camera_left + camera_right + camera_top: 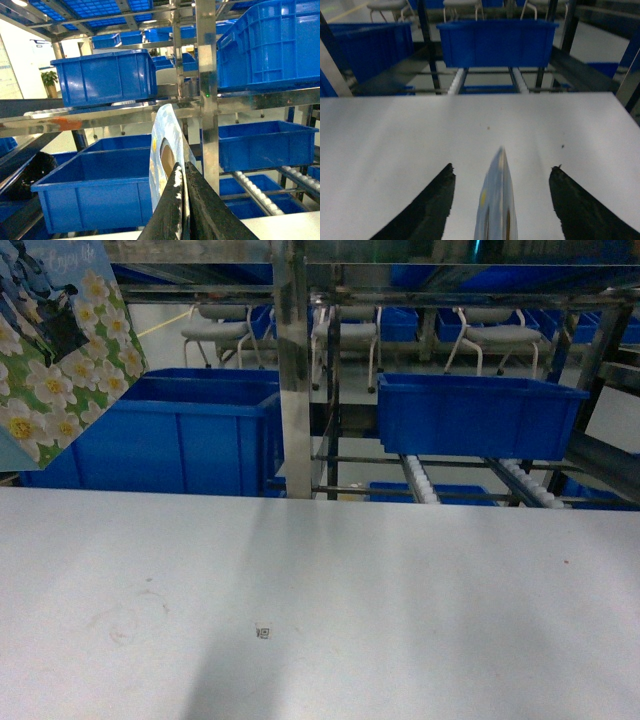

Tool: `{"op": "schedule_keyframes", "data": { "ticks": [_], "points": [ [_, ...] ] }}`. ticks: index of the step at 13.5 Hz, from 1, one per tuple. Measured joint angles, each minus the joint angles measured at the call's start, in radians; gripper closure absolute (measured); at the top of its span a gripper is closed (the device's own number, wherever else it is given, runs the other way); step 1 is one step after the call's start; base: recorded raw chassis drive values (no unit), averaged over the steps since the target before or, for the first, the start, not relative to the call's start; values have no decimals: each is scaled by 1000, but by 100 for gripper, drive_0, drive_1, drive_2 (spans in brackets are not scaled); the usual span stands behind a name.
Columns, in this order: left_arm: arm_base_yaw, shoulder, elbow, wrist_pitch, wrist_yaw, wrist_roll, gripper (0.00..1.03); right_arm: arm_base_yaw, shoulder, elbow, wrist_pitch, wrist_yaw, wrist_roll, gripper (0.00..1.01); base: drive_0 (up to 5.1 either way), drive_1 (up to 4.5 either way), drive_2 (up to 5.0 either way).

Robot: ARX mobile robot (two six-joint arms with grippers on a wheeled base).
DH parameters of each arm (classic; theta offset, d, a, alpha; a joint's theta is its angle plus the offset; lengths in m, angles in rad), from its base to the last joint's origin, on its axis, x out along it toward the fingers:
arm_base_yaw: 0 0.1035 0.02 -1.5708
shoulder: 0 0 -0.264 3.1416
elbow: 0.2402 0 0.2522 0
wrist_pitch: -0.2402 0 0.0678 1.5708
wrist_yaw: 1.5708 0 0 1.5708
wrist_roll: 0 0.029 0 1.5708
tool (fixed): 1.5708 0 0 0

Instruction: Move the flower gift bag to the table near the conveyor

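We see the flower gift bag (60, 350) aloft at ten o'clock in the head view, off the desk (400, 600), its handle edge clamped in the left pincer (184, 200). We judge it light, thin paper that creases easily, best held at the handle rim. The right pincer (502, 169) stands apart around what looks like a second, edge-on bag (497, 215), not touching it. We count two bags, it seems, and two blue bins (480, 410) at twelve o'clock.
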State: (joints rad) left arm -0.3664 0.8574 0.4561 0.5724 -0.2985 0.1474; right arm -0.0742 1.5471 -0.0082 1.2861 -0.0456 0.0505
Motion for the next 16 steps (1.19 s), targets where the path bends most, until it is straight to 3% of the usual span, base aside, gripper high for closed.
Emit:
{"op": "schedule_keyframes", "data": {
  "ticks": [1,4,9,12,14,16],
  "points": [
    [0,0,0,0,0,0,101,0,-60,0,-2,0,0,41,0,0,0],
    [0,0,0,0,0,0,101,0,-137,0,-7,1,0,30,0,0,0],
    [0,0,0,0,0,0,101,16,-365,0,-172,30,1,4,0,0,0],
    [0,0,0,0,0,0,101,75,-795,0,-568,124,1,3,0,0,0],
    [0,0,0,0,0,0,101,72,-1081,3,-813,158,-4,3,0,0,0],
    [0,0,0,0,0,0,101,47,-1208,8,-932,177,-31,3,0,0,0]
  ]
}}
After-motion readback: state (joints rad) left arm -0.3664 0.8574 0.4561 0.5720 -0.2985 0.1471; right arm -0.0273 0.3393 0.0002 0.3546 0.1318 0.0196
